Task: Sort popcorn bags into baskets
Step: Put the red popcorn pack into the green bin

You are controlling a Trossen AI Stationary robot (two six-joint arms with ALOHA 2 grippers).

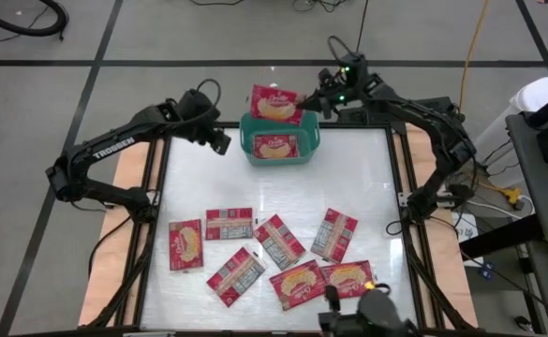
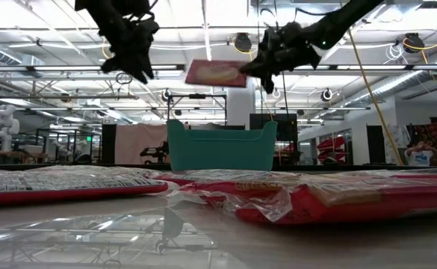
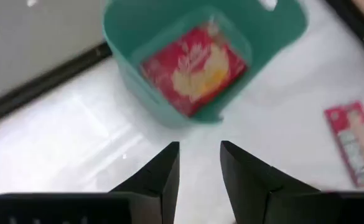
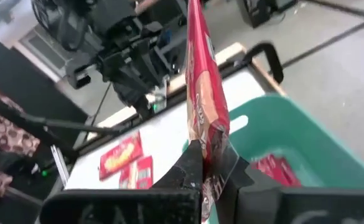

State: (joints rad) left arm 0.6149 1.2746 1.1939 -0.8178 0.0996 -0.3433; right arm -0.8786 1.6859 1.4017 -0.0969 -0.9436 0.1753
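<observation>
Right pincer pinches bag above basket far rim.

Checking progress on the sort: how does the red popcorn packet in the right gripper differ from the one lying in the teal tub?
The held red popcorn packet hangs in the air over the teal plastic tub's far rim, pinched at one edge by the right gripper; the binned red packet lies flat on the tub floor, untouched. The held one is tilted; the binned one lies level. Both show the yellow popcorn picture upward.
</observation>
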